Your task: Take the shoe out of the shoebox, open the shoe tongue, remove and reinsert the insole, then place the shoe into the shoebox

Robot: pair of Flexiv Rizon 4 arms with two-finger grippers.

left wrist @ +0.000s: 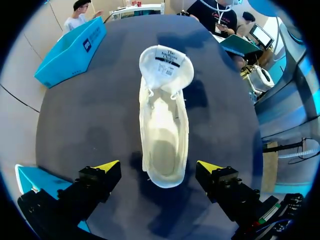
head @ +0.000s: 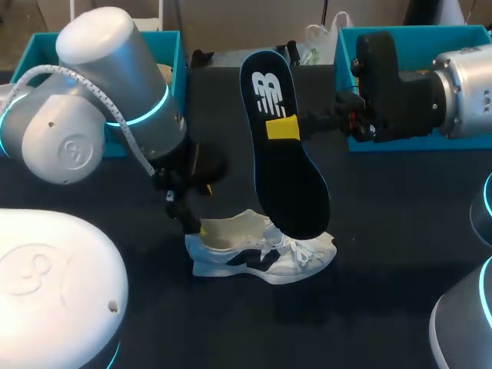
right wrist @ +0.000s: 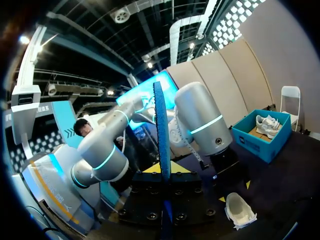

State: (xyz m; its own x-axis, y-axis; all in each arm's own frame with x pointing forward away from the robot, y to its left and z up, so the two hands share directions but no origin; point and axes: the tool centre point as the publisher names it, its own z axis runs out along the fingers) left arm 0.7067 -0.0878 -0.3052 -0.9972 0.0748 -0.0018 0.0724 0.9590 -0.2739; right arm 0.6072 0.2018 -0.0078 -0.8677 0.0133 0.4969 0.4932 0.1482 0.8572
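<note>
Above the shoe (head: 261, 254), our right gripper (right wrist: 163, 170) pinches the removed insole (head: 283, 169); our left gripper (left wrist: 159, 166) gapes wide at the shoe's heel. Reinserting and boxing remain, we judge.

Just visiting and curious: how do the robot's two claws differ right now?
The left claw is open and empty, straddling the heel of the white shoe; the right claw is shut on the dark insole. The left claw points down at the table; the right claw holds the insole up above the shoe. Both have yellow tips.
</note>
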